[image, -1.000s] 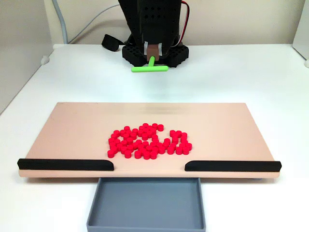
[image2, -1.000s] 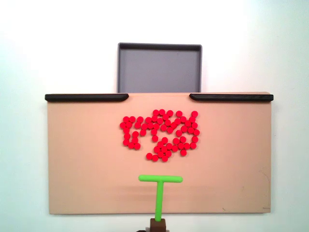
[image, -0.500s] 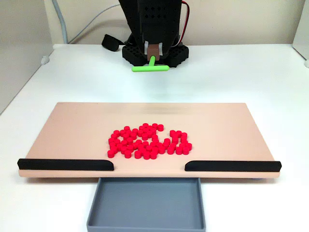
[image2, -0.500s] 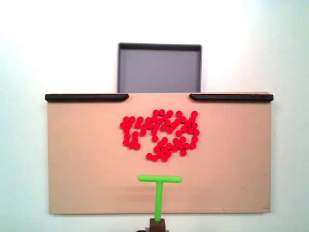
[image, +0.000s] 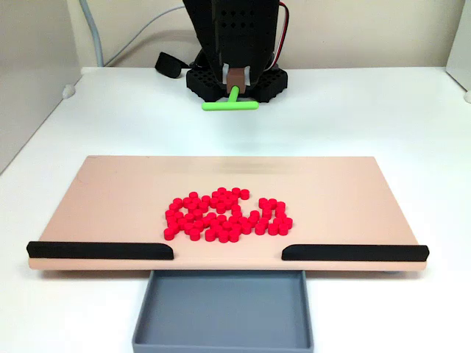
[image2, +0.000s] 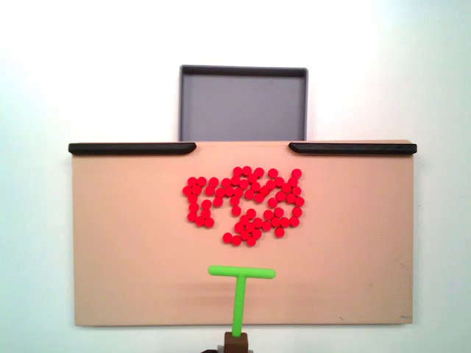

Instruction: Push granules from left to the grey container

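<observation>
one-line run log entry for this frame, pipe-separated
phase: pre-push | green T-shaped stick: held at the arm's tip, apart from pile | granules: clustered mid-board, in line with the gap | grey container: holds none | gripper state: cannot tell

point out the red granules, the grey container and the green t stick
granules [image2: 245, 204]: a fixed view from above, middle of the cluster
grey container [image2: 243, 107]: the same view, bare floor
green T stick [image2: 239, 301]: the same view, its stem

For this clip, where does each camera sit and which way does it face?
A fixed view: raised, in front of the board, facing the arm's base; tray nearest; the arm holds the stick.
A fixed view: straight above, looking down; tray at top, claw edge at bottom.
Shared: granules, board, strips, stick.
</observation>
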Available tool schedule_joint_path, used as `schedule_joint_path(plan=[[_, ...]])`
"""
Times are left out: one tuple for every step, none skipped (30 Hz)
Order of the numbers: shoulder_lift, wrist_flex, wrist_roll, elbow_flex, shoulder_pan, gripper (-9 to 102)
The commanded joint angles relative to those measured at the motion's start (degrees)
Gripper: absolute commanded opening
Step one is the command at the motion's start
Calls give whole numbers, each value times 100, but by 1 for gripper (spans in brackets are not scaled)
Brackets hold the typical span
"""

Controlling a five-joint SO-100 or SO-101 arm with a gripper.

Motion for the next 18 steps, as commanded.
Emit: schedule_joint_path(plan=[[114,-35,70,-114,-35,0],[123,-35,97,-114,-26,0],[132,-35,123,-114,-18,0],[141,-35,141,-114,0,0],[141,-35,158,-114,9,0],[141,-35,167,-114,18,0],[132,-35,185,-114,26,0],[123,-35,202,-114,26,0],[114,-35,246,-114,0,0],[97,-35,308,-105,-18,0],[70,-35,378,-114,-44,0],[53,-35,431,-114,-62,0],[44,-35,483,-114,-79,0],[44,-35,527,-114,-79,0],[35,-35,571,-114,-79,0],[26,-35,633,-114,-79,0],[18,-35,703,-114,-88,0],[0,-35,782,-114,-97,0]])
